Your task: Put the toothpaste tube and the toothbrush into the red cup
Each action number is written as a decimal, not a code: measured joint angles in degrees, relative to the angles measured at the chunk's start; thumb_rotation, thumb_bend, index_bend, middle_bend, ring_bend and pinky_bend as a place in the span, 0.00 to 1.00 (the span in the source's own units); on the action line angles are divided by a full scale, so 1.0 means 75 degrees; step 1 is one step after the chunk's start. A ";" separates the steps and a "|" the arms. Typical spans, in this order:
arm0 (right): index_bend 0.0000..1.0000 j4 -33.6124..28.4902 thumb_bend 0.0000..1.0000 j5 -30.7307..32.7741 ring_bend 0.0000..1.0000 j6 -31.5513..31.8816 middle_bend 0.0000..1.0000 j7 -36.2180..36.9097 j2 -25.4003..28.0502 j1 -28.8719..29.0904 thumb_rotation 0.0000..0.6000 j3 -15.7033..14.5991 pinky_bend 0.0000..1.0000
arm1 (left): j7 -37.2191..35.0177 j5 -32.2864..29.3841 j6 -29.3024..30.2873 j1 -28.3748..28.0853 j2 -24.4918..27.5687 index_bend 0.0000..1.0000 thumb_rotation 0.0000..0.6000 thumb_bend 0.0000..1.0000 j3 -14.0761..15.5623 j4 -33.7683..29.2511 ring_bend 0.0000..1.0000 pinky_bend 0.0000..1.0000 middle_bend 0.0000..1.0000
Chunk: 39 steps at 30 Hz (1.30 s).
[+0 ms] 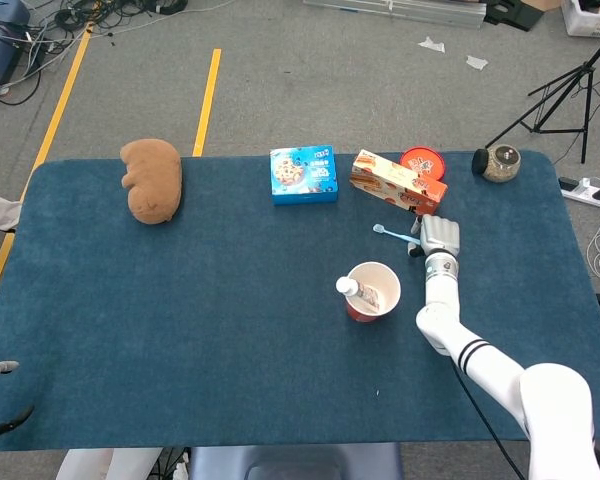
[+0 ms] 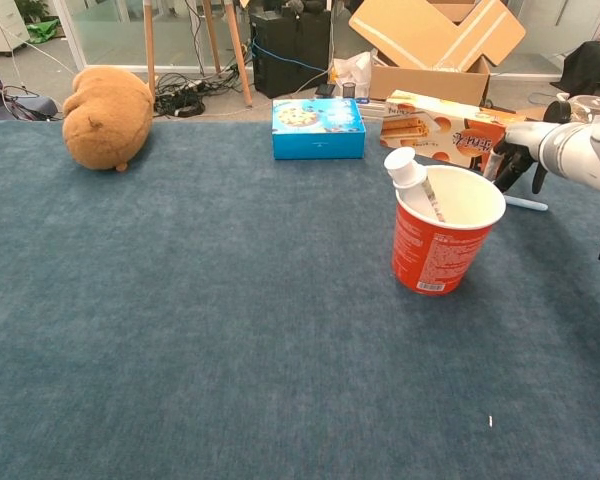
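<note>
The red cup [image 1: 361, 311] [image 2: 435, 250] stands right of the table's middle. The toothpaste tube [image 1: 348, 286] [image 2: 408, 170] leans inside it, white cap up over the rim. A light-blue toothbrush [image 1: 393, 232] [image 2: 527, 204] lies flat on the cloth just behind the cup. My right hand [image 1: 437, 236] [image 2: 540, 145] hovers at the handle end, dark fingers hooked downward and apart, with nothing lifted. Only a few fingertips of my left hand [image 1: 0, 368] show at the near left corner, spread and holding nothing.
Along the far edge sit a brown plush toy [image 1: 152, 178], a blue box [image 1: 303, 173], an orange carton [image 1: 397, 181], a red round lid [image 1: 422, 161] and a small round jar [image 1: 500, 162]. The carton lies close behind the toothbrush.
</note>
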 measured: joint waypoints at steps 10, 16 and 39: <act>0.35 0.0089 0.33 0.0193 0.18 -0.0297 0.29 0.0075 0.0051 0.0092 1.00 -0.0242 0.38 | 0.0043 0.0001 -0.0024 -0.0020 0.0012 0.32 1.00 0.00 -0.0004 -0.0026 0.33 0.42 0.37; 0.35 -0.0004 0.33 0.0230 0.18 -0.0298 0.29 0.0198 0.0136 0.0109 1.00 -0.0352 0.38 | 0.0057 0.0016 -0.0012 -0.0024 0.0022 0.32 1.00 0.00 -0.0004 -0.0054 0.33 0.42 0.37; 0.35 -0.0633 0.35 0.0452 0.18 -0.0296 0.29 0.0533 0.0429 0.0170 1.00 -0.0802 0.38 | -0.0004 -0.0016 -0.0007 0.0003 -0.0010 0.32 1.00 0.00 -0.0002 0.0008 0.33 0.42 0.37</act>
